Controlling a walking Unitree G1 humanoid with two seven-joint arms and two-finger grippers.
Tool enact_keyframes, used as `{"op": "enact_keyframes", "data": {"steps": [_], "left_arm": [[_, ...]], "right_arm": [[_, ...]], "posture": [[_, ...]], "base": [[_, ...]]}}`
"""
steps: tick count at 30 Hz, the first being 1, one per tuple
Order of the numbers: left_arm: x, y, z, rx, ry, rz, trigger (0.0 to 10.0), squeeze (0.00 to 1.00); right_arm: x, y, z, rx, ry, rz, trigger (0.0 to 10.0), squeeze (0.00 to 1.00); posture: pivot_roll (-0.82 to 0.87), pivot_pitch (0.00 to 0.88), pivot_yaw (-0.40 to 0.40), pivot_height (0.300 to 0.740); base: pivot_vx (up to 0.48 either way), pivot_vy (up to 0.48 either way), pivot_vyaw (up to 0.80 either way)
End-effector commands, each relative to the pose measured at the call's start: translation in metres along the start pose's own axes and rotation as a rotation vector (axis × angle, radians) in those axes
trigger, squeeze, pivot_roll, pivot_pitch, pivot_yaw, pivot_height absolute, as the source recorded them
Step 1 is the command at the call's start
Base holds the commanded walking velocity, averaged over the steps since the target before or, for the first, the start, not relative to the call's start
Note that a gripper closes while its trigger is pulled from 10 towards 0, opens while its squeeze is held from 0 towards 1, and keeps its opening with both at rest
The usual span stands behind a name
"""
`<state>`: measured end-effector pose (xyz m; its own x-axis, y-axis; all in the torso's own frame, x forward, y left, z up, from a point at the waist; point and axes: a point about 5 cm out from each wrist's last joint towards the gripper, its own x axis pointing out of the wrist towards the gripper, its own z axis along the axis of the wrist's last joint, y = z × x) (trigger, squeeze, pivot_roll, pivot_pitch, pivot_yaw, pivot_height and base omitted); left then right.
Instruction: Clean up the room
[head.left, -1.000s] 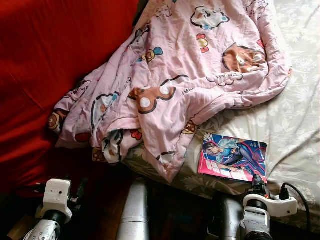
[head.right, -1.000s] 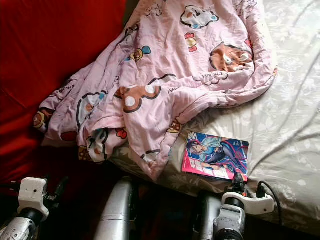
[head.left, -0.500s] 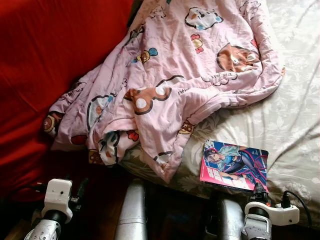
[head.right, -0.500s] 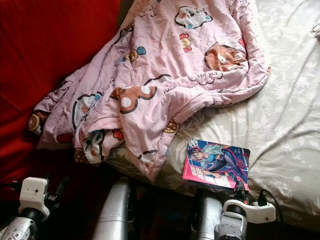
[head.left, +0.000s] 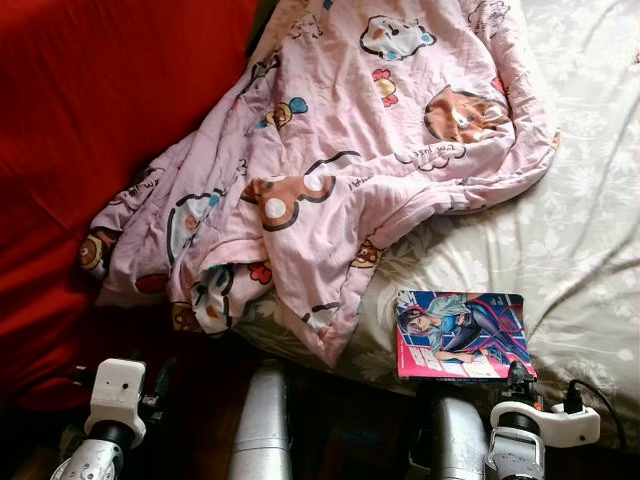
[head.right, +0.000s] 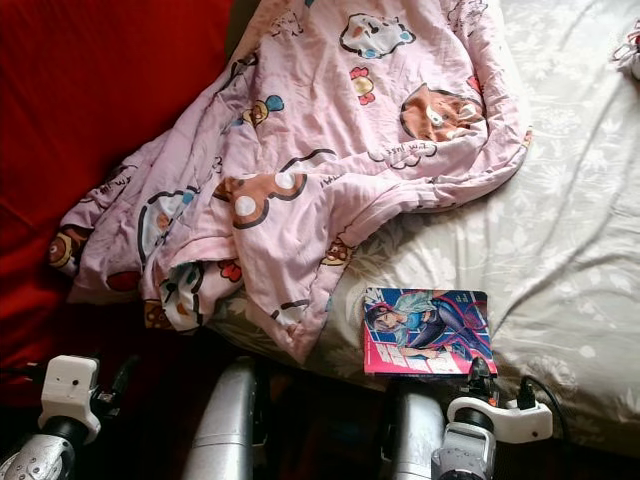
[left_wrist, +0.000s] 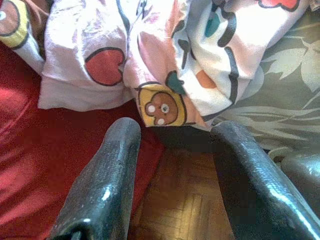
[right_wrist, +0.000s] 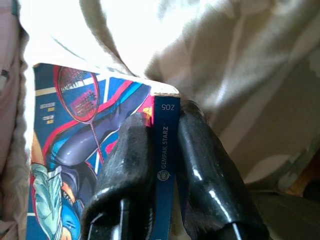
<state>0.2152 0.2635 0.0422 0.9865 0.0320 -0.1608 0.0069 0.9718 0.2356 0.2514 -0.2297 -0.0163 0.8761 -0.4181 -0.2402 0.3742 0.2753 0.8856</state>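
**Robot claw pinching a comic book at the edge of a bed**

A bed covered in a pale grey sheet with a white leaf pattern (head.left: 590, 230) takes up the right side of the scene. To the left of it is a large expanse of deep red fabric (head.left: 90, 130). A crumpled pink quilt printed with cartoon bears and hearts (head.left: 330, 170) sprawls across the bed from the far side toward the near edge, with one end spilling onto the red fabric and a fold hanging over the bed's near edge.

Near the front edge of the bed, just beside the quilt's hanging fold, lies a glossy blue and pink comic book with a cartoon figure on its cover (head.left: 458, 335). In the right wrist view, the right claw (right_wrist: 165, 130) has its two black fingers (right_wrist: 125, 170) closed on the book's blue spine, one on each side, at the corner closest to the robot.

The left claw (left_wrist: 175, 135) is low on the left, fingers spread wide with nothing between them, above a strip of wooden parquet floor (left_wrist: 182, 205) between the red fabric and the bed.
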Motion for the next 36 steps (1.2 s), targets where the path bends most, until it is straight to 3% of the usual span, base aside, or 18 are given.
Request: {"op": "enact_keyframes", "data": {"steps": [1, 2, 5, 6, 9, 13, 16, 17, 19, 20, 26, 30, 36], "left_arm": [[-0.001, -0.003, -0.012, 0.002, 0.046, 0.005, 10.0, 0.0], [-0.001, -0.003, -0.012, 0.002, 0.046, 0.005, 10.0, 0.0], [0.008, -0.006, -0.022, -0.023, 0.09, 0.043, 10.0, 0.0], [0.008, -0.006, -0.022, -0.023, 0.09, 0.043, 10.0, 0.0], [0.019, -0.01, -0.035, -0.101, 0.166, 0.084, 10.0, 0.0], [0.023, -0.015, -0.038, -0.121, 0.187, 0.082, 10.0, 0.0], [0.03, -0.029, -0.045, -0.171, 0.229, 0.078, 10.0, 0.0], [0.03, -0.032, -0.047, -0.18, 0.243, 0.079, 10.0, 0.0], [0.03, -0.032, -0.047, -0.18, 0.243, 0.079, 10.0, 0.0], [0.029, -0.036, -0.05, -0.189, 0.261, 0.081, 10.0, 0.0], [0.029, -0.048, -0.058, -0.249, 0.331, 0.099, 10.0, 0.0], [0.031, -0.054, -0.06, -0.258, 0.362, 0.096, 10.0, 0.0], [0.033, -0.05, -0.06, -0.245, 0.366, 0.092, 10.0, 0.0]], "right_arm": [[0.005, 0.012, 0.005, -0.082, -0.011, 0.071, 0.0, 0.0], [0.005, 0.012, 0.005, -0.082, -0.011, 0.071, 0.0, 0.0], [0.015, 0.044, 0.002, -0.232, 0.031, 0.244, 0.0, 0.0], [0.015, 0.044, 0.002, -0.232, 0.031, 0.244, 0.0, 0.0], [0.019, 0.076, -0.001, -0.403, 0.049, 0.41, 0.0, 0.0], [0.02, 0.083, 0.0, -0.455, 0.039, 0.437, 0.0, 0.0], [0.014, 0.1, 0.0, -0.616, 0.052, 0.551, 0.0, 0.0], [0.013, 0.1, 0.0, -0.649, 0.057, 0.555, 4.0, 0.0], [0.013, 0.1, 0.0, -0.649, 0.057, 0.555, 4.0, 0.0], [0.013, 0.099, 0.0, -0.674, 0.063, 0.552, 10.0, 0.0], [0.019, 0.092, 0.011, -0.717, 0.047, 0.479, 10.0, 0.0], [0.021, 0.1, 0.021, -0.73, 0.014, 0.476, 10.0, 0.0], [0.022, 0.091, 0.024, -0.722, 0.008, 0.423, 10.0, 0.0]], "posture": [[0.13, 0.215, 0.059, 0.594], [0.13, 0.215, 0.059, 0.594], [0.11, 0.147, 0.028, 0.594], [0.11, 0.147, 0.028, 0.594], [0.08, 0.088, 0.006, 0.594], [0.07, 0.071, -0.002, 0.594], [0.05, 0.044, -0.02, 0.594], [0.04, 0.029, -0.035, 0.594], [0.04, 0.029, -0.035, 0.594], [0.04, 0.024, -0.039, 0.594], [-0.01, 0.0, -0.075, 0.594], [-0.02, 0.0, -0.078, 0.608], [-0.03, 0.0, -0.056, 0.643]], "base": [[0.0, 0.0, 0.0], [0.0, 0.0, 0.0], [0.0, 0.0, 0.0], [0.0, 0.0, 0.0], [0.0, 0.0, 0.0], [0.0, 0.0, 0.0], [0.0, 0.0, 0.0], [0.0, 0.0, 0.0], [0.0, 0.0, 0.0], [0.0, 0.0, 0.0], [0.0, 0.0, 0.0], [0.0, 0.0, 0.0], [0.0, 0.0, 0.0]]}}
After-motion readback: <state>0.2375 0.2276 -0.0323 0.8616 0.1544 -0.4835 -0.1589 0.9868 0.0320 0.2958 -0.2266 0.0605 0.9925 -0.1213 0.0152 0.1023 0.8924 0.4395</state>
